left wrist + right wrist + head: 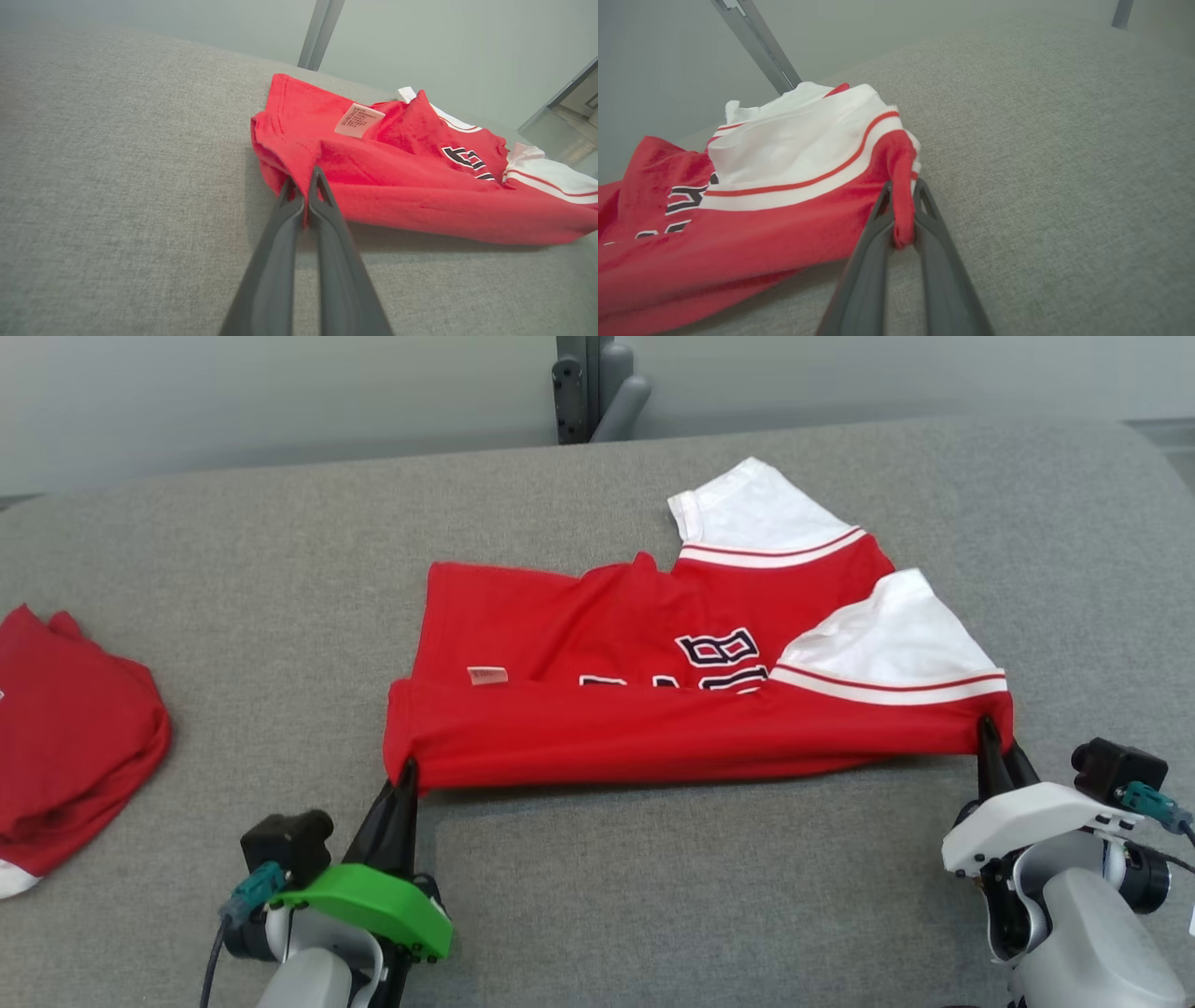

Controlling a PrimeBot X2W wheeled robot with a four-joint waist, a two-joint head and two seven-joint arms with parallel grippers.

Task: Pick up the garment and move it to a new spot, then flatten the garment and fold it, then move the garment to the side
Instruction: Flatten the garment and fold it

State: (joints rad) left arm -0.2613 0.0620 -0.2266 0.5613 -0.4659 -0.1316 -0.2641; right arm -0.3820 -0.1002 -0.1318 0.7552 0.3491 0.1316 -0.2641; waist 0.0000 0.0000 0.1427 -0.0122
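In the head view, our left hand [408,769] is pinched together on the near left corner of the garment [616,733], and our right hand [986,730] is clamped on its near right corner. The garment is a red jersey with white sleeves, each edged by a thin red stripe, and dark white-outlined lettering partly hidden in a fold. A small pale label [488,676] sits near its left end. It lies on the grey bench [672,896], around the middle and a little to our right. Its long axis runs left to right between our two hands, with the sleeves at the right end and the plain red end at the left. A second red garment [75,737] lies bunched at the bench's far left, well apart.

In the left wrist view, the left hand [303,179] has its fingers shut on a thin pleat of red cloth at the corner of the garment [420,205]. The jersey stretches away to that view's right, and the label [359,120] is turned up on top.

In the right wrist view, the right hand [903,186] grips a rolled red corner just below the striped white sleeve of the garment [761,233]. The body trails off to that view's left over the bench [1041,163].
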